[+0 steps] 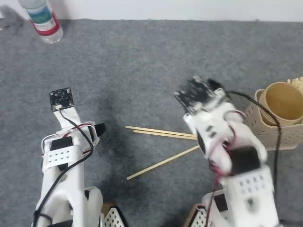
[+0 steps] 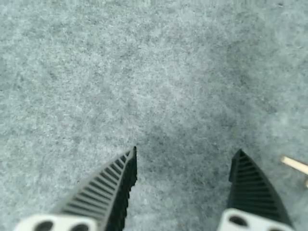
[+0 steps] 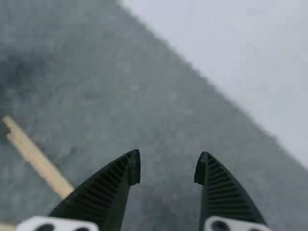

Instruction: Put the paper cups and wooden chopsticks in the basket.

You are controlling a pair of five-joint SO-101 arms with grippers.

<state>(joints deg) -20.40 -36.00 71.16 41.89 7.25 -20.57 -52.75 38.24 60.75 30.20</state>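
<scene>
Three wooden chopsticks lie on the grey carpet: a parallel pair and a slanted one. At the right edge a perforated basket holds stacked paper cups and more chopsticks. My left gripper is open over bare carpet, with a chopstick end just off to one side. My right gripper is open too, nothing between its fingers, and a chopstick lies beside it. In the high view the right gripper hovers left of the basket, above the parallel pair.
A plastic water bottle stands at the far left corner. A white wall bounds the carpet at the back. The left arm rises from the near left edge, with open carpet between the two arms.
</scene>
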